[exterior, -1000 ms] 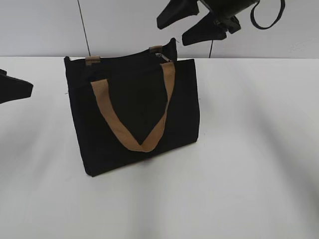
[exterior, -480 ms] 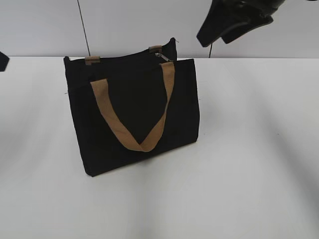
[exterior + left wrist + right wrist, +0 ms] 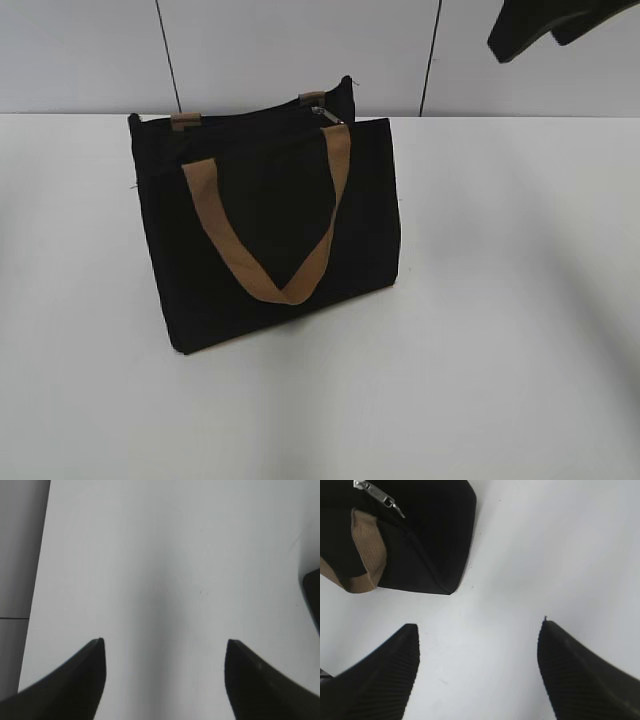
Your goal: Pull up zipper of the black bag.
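Observation:
The black bag [image 3: 270,225] stands upright on the white table, left of the middle, with a tan handle [image 3: 270,225] hanging down its front. Its zipper [image 3: 260,125] runs along the top edge, and the grey pull tab [image 3: 328,115] sits at the right end. The right wrist view shows the bag's corner [image 3: 420,540] and the pull tab [image 3: 382,500] at the upper left. My right gripper [image 3: 479,630] [image 3: 545,25] is open and empty, high above the table to the right of the bag. My left gripper [image 3: 164,647] is open and empty over bare table, out of the exterior view.
The white table [image 3: 500,300] spreads on all sides of the bag. A grey panelled wall [image 3: 280,50] stands behind it. In the left wrist view the table's edge [image 3: 42,555] runs down the left side, and a dark corner [image 3: 312,592] shows at the right.
My right gripper has risen and moved right, away from the bag's top. My left gripper has drawn back out of the exterior view at the left. The bag has not moved.

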Tool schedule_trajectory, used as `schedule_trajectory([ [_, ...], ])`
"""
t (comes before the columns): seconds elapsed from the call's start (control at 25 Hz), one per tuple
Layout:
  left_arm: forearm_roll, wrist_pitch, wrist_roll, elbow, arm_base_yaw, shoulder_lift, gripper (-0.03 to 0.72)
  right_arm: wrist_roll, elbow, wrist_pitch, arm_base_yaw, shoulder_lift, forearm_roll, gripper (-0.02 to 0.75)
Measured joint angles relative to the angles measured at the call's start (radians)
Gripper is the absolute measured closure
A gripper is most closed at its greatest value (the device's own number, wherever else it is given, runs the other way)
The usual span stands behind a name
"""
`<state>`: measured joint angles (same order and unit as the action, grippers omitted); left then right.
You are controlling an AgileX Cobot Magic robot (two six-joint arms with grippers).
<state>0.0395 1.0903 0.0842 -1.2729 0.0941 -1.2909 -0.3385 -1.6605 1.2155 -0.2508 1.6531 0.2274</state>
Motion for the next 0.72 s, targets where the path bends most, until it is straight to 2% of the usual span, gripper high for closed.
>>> schedule_trajectory([
  [0.16,-0.021,0.001,-0.007,0.0,0.0,0.032,0.143,0.063,0.0,0.001,0.0,-0.072,-0.065,0.181],
  [0.36,-0.073,-0.006,0.049,0.037,0.0,0.15,0.145,0.088,0.045,0.001,0.0,-0.202,-0.091,0.181],
  [0.52,-0.129,-0.036,0.07,0.176,0.0,0.315,0.145,0.106,0.237,-0.017,0.0,-0.376,-0.092,0.181],
  [0.72,-0.172,-0.073,0.081,0.398,0.0,0.558,0.145,0.109,0.524,-0.141,0.0,-0.629,-0.093,0.181],
])
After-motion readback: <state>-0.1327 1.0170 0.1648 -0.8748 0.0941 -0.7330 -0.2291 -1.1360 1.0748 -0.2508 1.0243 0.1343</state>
